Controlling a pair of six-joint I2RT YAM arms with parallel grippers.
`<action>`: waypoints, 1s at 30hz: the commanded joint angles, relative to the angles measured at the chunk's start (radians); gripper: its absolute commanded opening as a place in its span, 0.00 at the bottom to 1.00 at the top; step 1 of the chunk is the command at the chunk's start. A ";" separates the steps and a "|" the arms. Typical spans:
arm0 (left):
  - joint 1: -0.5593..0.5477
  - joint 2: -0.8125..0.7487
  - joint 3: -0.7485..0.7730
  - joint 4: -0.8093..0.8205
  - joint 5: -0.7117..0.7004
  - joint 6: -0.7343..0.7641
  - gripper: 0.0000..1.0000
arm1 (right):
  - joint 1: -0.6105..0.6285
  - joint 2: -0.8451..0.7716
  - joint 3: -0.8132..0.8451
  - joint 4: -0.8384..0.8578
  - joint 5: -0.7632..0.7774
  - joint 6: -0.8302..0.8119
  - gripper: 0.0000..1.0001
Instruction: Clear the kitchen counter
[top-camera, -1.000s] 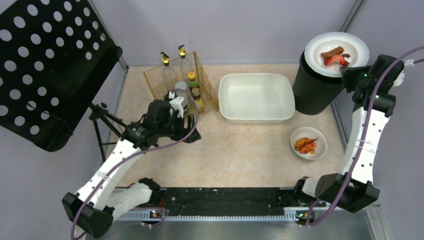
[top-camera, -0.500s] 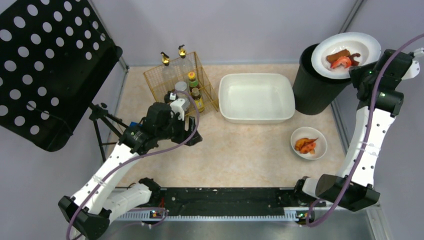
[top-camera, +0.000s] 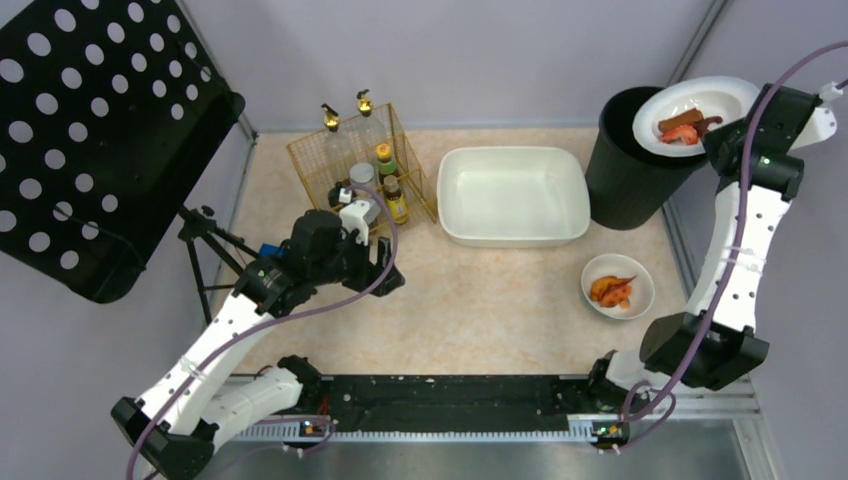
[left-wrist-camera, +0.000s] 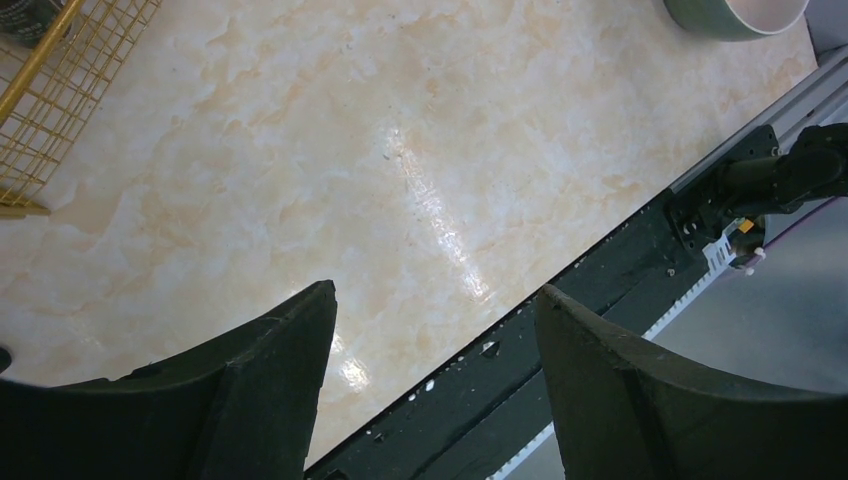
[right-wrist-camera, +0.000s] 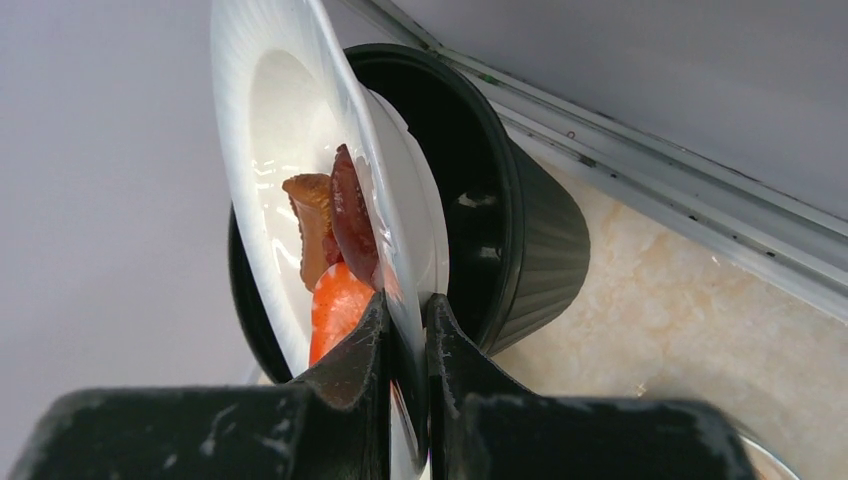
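Your left gripper (left-wrist-camera: 435, 295) hangs above the kitchen counter (left-wrist-camera: 400, 150) with its two dark fingers (left-wrist-camera: 270, 380) spread wide and nothing between them. Bare marble lies below. A gold wire basket (left-wrist-camera: 60, 110) stands to the far left, a green bowl (left-wrist-camera: 735, 15) shows partly on the right, and a black rail (left-wrist-camera: 600, 290) borders the near edge.

Lab mock-kitchen, grey partition walls (top-camera: 450, 60), marble counter (top-camera: 480, 305), tripod (top-camera: 198, 228)

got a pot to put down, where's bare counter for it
Free: the wide kitchen counter stretch between left gripper, white tub, small plate and front rail. Crowded: back row of wire basket, tub and black bin.
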 joint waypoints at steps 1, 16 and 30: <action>-0.015 -0.018 -0.010 0.032 -0.025 0.020 0.78 | -0.008 0.000 0.101 0.191 0.022 0.015 0.00; -0.028 -0.026 -0.009 0.025 -0.045 0.022 0.78 | 0.046 0.092 0.208 0.235 0.117 -0.236 0.00; -0.055 -0.043 -0.015 0.021 -0.079 0.025 0.79 | 0.229 0.164 0.233 0.348 0.335 -0.525 0.00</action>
